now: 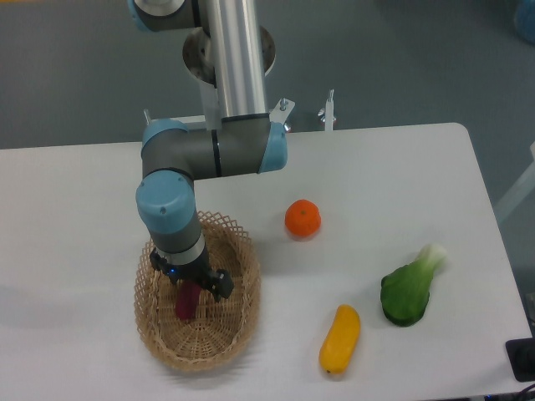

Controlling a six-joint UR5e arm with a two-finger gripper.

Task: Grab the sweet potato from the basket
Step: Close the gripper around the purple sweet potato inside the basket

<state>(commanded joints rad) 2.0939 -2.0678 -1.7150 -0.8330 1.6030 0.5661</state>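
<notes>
Magenta sweet potato (186, 302) between open fingers (194, 287) — inside wicker basket (236, 338), no readable labels

Table: white top (401, 167) with rounded far right corner
Floor: grey-blue (401, 58), beyond the far edge
Light: even, soft shadows on the table

Bright even overhead light, soft faint shadows under the produce, mild glare on the table (401, 175), slightly soft focus.
</notes>
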